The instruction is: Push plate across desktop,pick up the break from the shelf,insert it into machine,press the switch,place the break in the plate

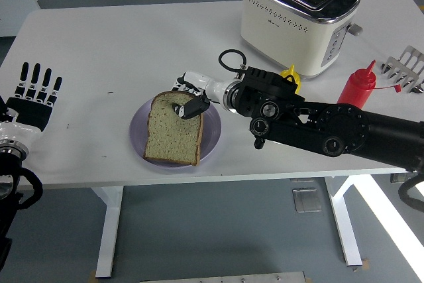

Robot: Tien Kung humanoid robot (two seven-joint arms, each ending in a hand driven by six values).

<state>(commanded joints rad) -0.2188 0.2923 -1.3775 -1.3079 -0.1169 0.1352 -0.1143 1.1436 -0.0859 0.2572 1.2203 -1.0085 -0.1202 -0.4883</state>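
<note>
Head view: late in the task by the look of it, with the bread slice (173, 130) lying on the lilac plate (212, 136), its lower corner overhanging the plate's front rim, near the table's (99, 51) near edge. Right hand (189, 101) over the slice's top edge, thumb and fingers pinching the crust, so not yet let go; remaining, presumably, only opening the fingers and pulling the arm clear. Toaster (297, 18) at the far right with both slots empty, red sauce bottle (358, 85) and metal rack (405, 67) beside it, close behind the right forearm, so little room for retreat that way. Left hand (34, 97) resting at the left edge, fingers straight and spread, holding nothing. Wide bare tabletop between left hand and plate.
</note>
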